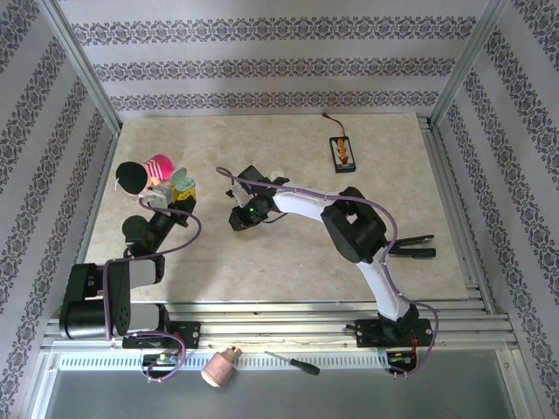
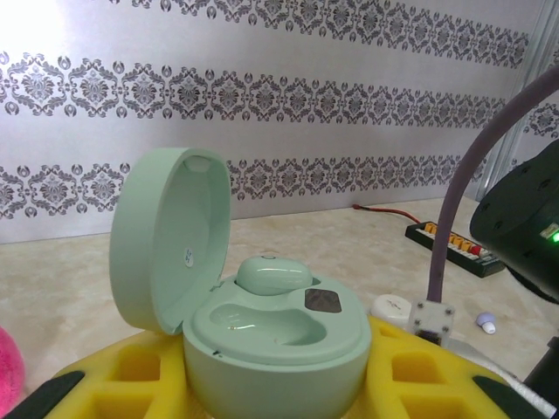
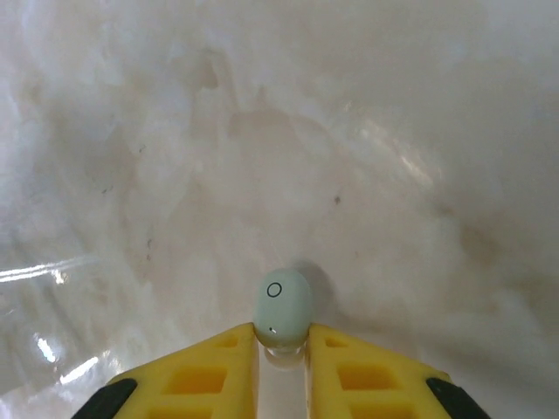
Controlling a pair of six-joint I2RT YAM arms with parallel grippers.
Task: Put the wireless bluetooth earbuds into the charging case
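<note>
Right wrist shows the downturned right gripper (image 3: 281,346) pinching a pale-green oval earbud (image 3: 282,307) over the beige tabletop (image 3: 367,131); the left gripper (image 2: 275,388) clamps an open mint-green plastic charging case (image 2: 262,327).

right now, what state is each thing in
case: open, one slot empty
docked earbud: seated in the case
second earbud: pinched by right gripper
left gripper: shut on case
right gripper: shut on second earbud

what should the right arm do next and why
Probably lift the earbud up from the table and head left to the open charging case: the right pincer looks closed on it, and one slot in the case is empty.
</note>
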